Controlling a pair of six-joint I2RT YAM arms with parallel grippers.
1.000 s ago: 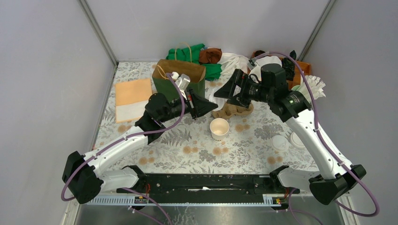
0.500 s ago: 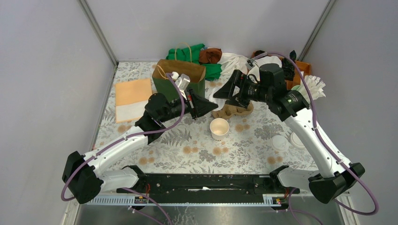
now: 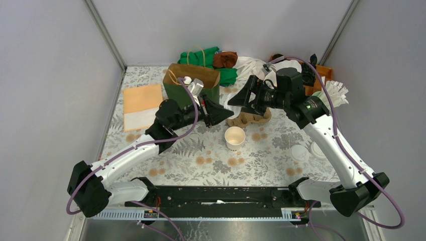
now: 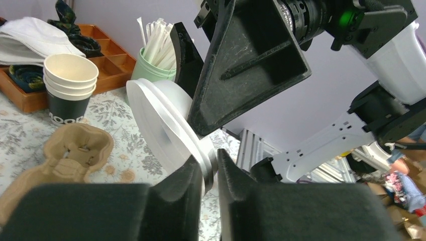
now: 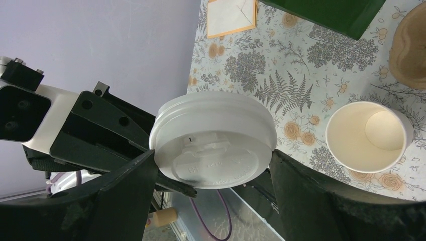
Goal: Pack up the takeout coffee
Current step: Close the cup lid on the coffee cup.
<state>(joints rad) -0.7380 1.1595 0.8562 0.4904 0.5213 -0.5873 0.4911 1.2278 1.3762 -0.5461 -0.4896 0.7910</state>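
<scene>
The takeout coffee stands apart in two pieces. Its white paper cup (image 3: pixel 234 137) (image 5: pixel 369 135) sits upright and lidless on the table. Its round white lid (image 4: pixel 161 120) (image 5: pixel 213 138) hangs in the air between both grippers, above and left of the cup. My left gripper (image 3: pixel 223 111) (image 4: pixel 210 163) pinches the lid's rim edge-on, with only a sliver of space at one finger. My right gripper (image 3: pixel 236 99) (image 5: pixel 213 155) spans the lid's full width, a finger touching each opposite edge.
A brown pulp cup carrier (image 3: pixel 249 119) (image 4: pixel 75 150) lies just behind the cup. A green paper bag (image 3: pixel 193 83) stands open at the back, an orange and white envelope to its left. Stacked cups (image 4: pixel 70 80), a straw holder (image 4: pixel 153 70) and a wooden tray (image 4: pixel 108 55) sit back right; spare lids (image 3: pixel 300 152) lie right.
My right gripper has shifted slightly left and its jaws have narrowed onto the lid's edges. The left gripper's hold on the rim has eased a little. The cup has not moved.
</scene>
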